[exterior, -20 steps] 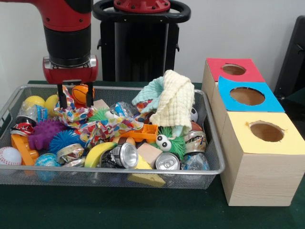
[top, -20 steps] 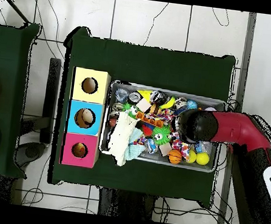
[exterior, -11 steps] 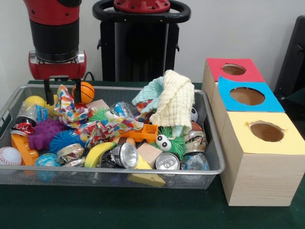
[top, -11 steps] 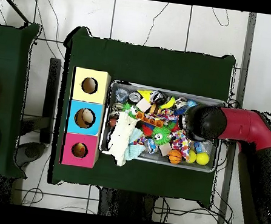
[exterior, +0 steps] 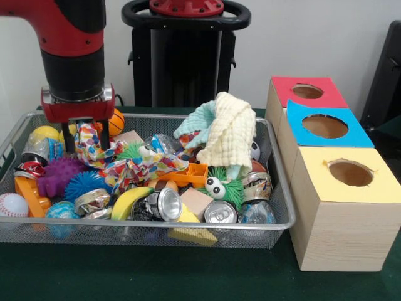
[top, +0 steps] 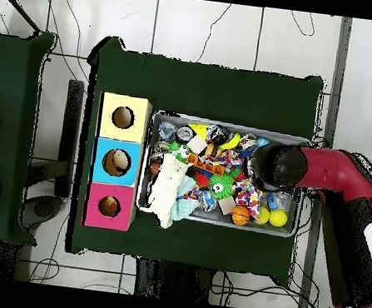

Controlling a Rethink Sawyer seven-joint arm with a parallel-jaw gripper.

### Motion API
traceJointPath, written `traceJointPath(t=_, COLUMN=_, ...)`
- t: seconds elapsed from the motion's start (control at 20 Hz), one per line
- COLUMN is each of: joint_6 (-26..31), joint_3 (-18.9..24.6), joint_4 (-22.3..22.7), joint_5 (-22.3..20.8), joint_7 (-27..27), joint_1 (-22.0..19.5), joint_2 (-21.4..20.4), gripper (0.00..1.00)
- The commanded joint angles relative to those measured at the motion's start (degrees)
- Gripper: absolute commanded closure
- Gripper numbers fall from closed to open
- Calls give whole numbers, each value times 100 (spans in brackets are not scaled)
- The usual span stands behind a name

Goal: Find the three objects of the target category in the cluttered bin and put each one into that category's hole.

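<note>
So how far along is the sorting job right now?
Nothing looks sorted yet: the holes in the red box, blue box and yellow box show no objects. In hand: the end effector hangs open over the patterned cloth at the bin's far corner, gripping nothing. All three target objects are left to find.

Front view close, angled down across table; overhead straight down, far; both share bin (exterior: 188,233) (top: 289,226).
</note>
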Motion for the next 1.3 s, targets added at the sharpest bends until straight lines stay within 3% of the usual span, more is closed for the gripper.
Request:
traceJointPath(t=0.05, joint_6=-268, joint_3=-36, joint_4=-232, joint_5=-704, joint_7=-1878, joint_1=-149, joint_2=868, gripper=0)
traceJointPath(t=0.75, joint_6=-320, joint_3=47, joint_4=-223, joint_5=-1164, joint_7=-1823, joint_1=-276, joint_2=1117, gripper=0)
traceJointPath(t=0.8, joint_6=-304, joint_3=36, joint_4=-210, joint_5=-1191, joint_7=-1786, joint_1=-269, joint_2=1101, gripper=100)
traceJointPath(t=1.3, joint_6=-197, joint_3=111, joint_4=169, joint_5=-1034, joint_7=-1540, joint_1=-238, joint_2=586, gripper=100)
